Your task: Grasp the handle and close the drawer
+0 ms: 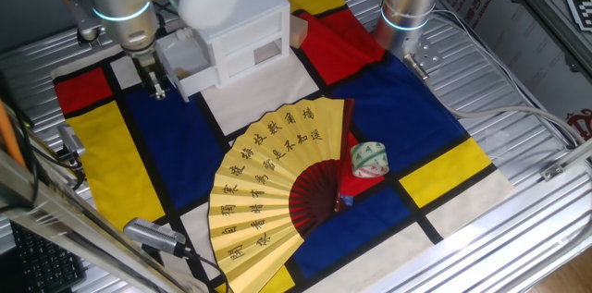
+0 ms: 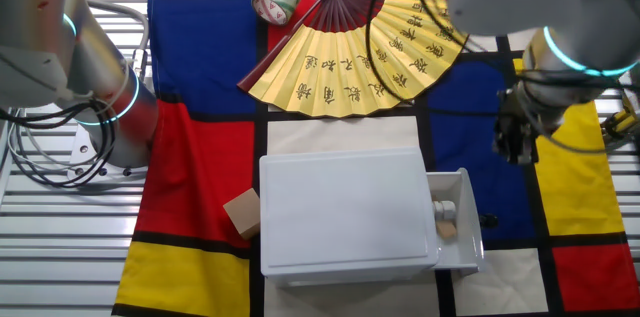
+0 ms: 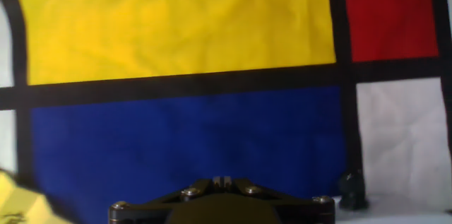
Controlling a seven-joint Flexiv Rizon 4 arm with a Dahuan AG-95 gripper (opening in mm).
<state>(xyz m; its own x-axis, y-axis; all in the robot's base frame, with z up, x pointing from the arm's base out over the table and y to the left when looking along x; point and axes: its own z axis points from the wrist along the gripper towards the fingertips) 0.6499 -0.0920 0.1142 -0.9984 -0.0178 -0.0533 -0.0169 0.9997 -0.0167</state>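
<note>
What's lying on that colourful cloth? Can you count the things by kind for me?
White cabinet with an open drawer: 1
Yellow folding fan: 1
Roll of tape: 1
Small brown block: 1
Total: 4

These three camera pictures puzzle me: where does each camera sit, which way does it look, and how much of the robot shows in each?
One fixed view: high beyond the open yellow paper fan, looking across it to the small white plastic cabinet; silver arm and gripper show.
Other fixed view: high behind the cabinet, facing the opposite way; its open white drawer and the arm's wrist show at right.
Hand view: on the hand, looking down at the colour-block cloth; only the dark gripper with its closed fingers shows.
Both fixed views share fan, cabinet and green tape roll.
</note>
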